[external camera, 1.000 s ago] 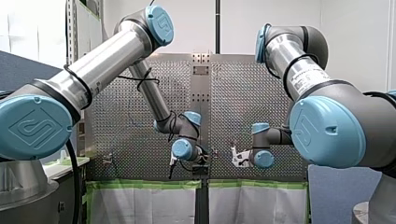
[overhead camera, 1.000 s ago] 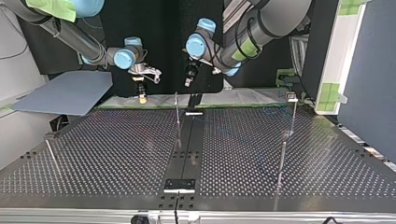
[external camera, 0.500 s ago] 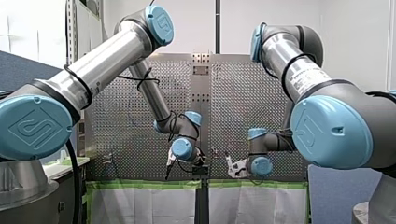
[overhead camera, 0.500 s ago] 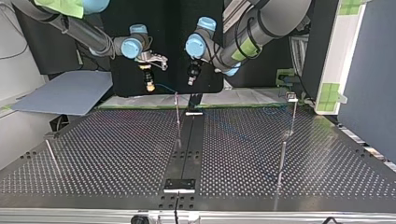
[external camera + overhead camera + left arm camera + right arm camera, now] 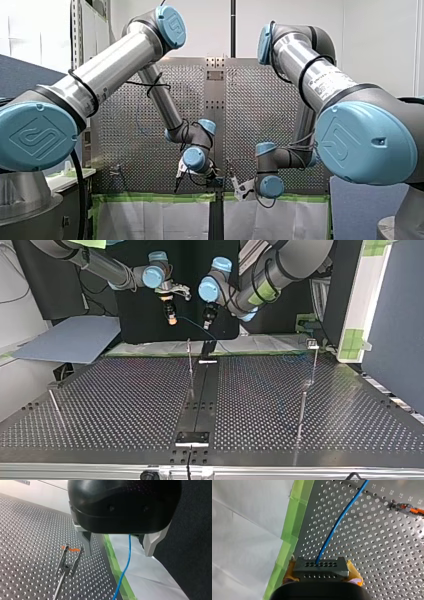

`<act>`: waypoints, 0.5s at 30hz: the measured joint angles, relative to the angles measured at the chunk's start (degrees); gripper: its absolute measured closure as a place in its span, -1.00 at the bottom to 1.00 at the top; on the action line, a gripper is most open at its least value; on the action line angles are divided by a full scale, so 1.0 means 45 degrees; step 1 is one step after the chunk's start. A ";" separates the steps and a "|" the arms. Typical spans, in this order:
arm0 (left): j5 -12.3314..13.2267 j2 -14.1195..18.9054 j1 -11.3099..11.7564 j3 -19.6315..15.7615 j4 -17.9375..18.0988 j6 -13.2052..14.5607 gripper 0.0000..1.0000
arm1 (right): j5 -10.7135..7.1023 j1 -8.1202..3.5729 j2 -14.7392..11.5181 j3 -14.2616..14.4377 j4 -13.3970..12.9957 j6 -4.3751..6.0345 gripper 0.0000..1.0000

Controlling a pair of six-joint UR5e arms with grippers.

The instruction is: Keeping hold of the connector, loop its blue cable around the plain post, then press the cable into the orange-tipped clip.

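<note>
Underneath, the perforated metal surface point(image 5: 125, 405) stretches wide. My right tool point(image 5: 171, 319), yellow pads point(image 5: 354, 576) pressed in, pinches the grey connector point(image 5: 321, 567) by the green tape point(image 5: 294, 517) edge — its blue cable point(image 5: 339, 520) runs off across the holes. My left tool point(image 5: 118, 553) stands spread, the cable passing between its fingers point(image 5: 86, 543); near one finger stands the orange-tipped clip point(image 5: 65, 567).

connector point(image 5: 320, 568): grey | blue cable point(image 5: 337, 522): plugged mid-row (gently curved) | orange-tipped clip point(image 5: 71, 555): apart
</note>
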 joint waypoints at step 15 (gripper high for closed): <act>-0.0589 0.0005 0.0164 -0.0013 -0.0153 0.0128 -1.00 | -0.0337 -0.0370 -0.0439 0.1316 -0.1587 0.0767 1.00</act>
